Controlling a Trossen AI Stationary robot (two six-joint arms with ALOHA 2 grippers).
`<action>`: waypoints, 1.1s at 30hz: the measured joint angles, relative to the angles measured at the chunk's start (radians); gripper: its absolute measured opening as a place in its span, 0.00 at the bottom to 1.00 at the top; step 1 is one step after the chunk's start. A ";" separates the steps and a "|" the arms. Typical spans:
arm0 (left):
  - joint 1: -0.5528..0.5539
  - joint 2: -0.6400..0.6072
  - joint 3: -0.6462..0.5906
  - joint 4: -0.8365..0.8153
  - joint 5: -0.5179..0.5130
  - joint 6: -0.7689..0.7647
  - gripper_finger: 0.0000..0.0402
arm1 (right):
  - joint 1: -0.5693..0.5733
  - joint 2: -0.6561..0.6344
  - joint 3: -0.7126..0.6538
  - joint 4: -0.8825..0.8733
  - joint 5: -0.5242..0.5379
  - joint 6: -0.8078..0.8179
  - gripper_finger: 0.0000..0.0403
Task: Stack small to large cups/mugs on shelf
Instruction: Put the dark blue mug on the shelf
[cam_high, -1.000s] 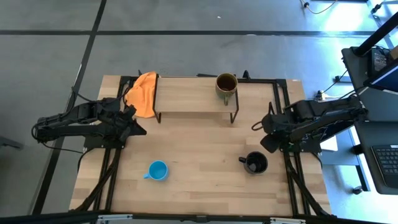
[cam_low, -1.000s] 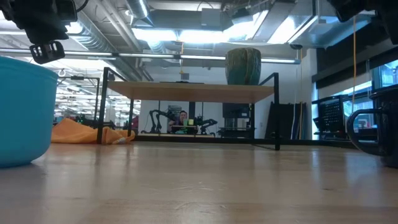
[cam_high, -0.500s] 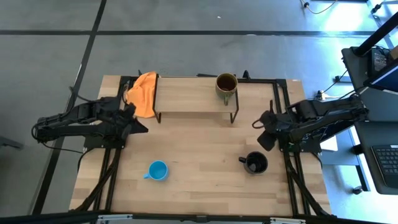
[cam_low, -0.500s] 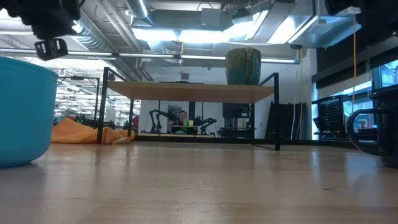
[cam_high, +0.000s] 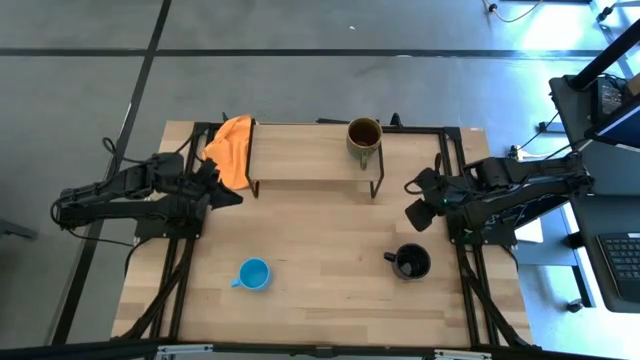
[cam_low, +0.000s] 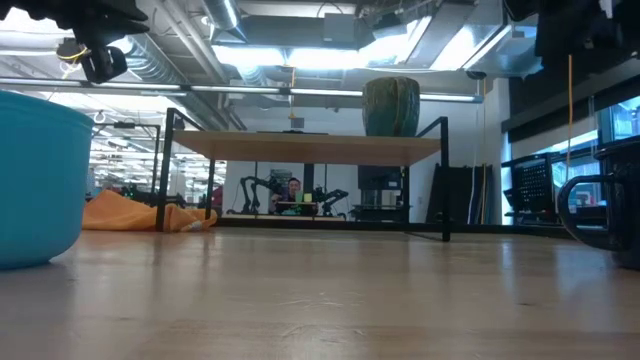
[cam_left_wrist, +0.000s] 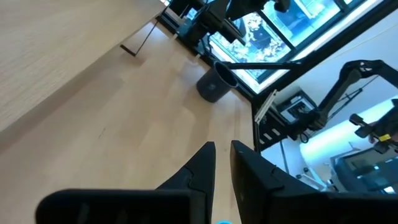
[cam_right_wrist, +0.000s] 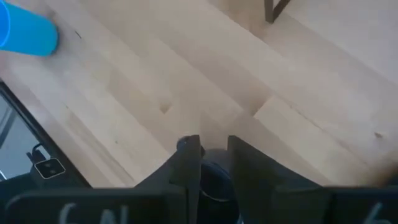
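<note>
The olive-brown mug (cam_high: 363, 140) stands on its base at the right end of the shelf (cam_high: 305, 152); it also shows in the low view (cam_low: 391, 106). The light blue mug (cam_high: 254, 274) stands on the table near the front, left of middle. The black mug (cam_high: 410, 262) stands on the table at the front right. My left gripper (cam_high: 226, 197) hangs over the table by the shelf's left end, its fingers a narrow gap apart, empty. My right gripper (cam_high: 414, 213) hangs over the table between the shelf's right end and the black mug, its fingers (cam_right_wrist: 186, 165) a narrow gap apart, empty.
An orange cloth (cam_high: 232, 150) lies at the shelf's left end, partly under it. The shelf's thin black legs (cam_low: 445, 180) stand on the table. Bare tabletop (cam_high: 330, 240) lies between the two mugs in front of the shelf. A person shows far behind the table (cam_low: 291, 190).
My right gripper has moved toward the table's left and far edges, away from the black mug and nearer the shelf's right end. My left gripper has risen and shifted slightly toward the far edge. The mugs have stayed still.
</note>
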 joint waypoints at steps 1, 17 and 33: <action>0.000 0.000 0.000 -0.003 -0.001 0.000 0.11 | 0.000 0.000 0.000 0.000 0.001 -0.001 0.21; 0.000 0.000 0.000 -0.063 -0.086 -0.005 0.11 | 0.022 -0.001 0.000 -0.193 -0.164 0.013 0.21; 0.000 0.000 0.000 -0.159 -0.122 0.000 0.11 | 0.149 0.000 0.000 -0.157 -0.315 0.051 0.21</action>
